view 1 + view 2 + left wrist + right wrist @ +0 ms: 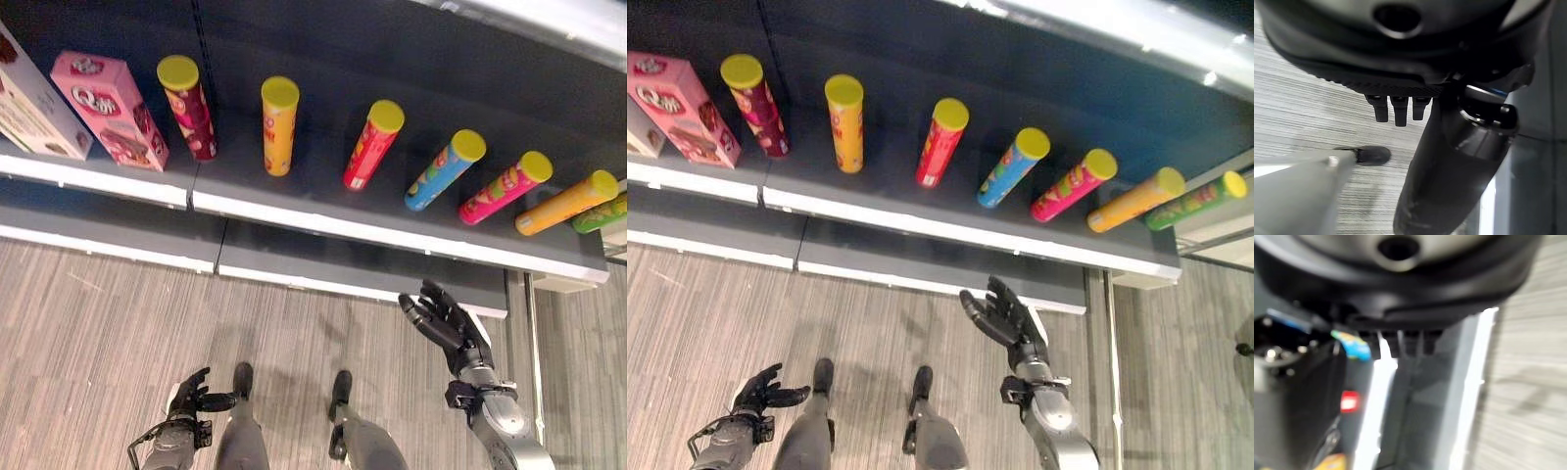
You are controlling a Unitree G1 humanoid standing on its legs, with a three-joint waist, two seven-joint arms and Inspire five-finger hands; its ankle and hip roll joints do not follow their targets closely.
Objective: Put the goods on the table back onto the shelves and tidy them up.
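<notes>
Right robot hand (pixel 446 323) hung open, empty, near shelf (pixel 392 238); left robot hand (pixel 188 394) relaxed, empty. Right eye view alone showed whole green tube (pixel 1195 201) far right.

The light comes from above, even and fairly bright on the floor (pixel 98 323), dim on the dark shelf (pixel 392 211). A bright strip glares along the top right corner. The white shelf edges catch the light. The row of tubes (pixel 279 125) fans outward toward the sides. In my wrist views my fingers (pixel 1396 110) are close and soft; the right one is blurred throughout.
</notes>
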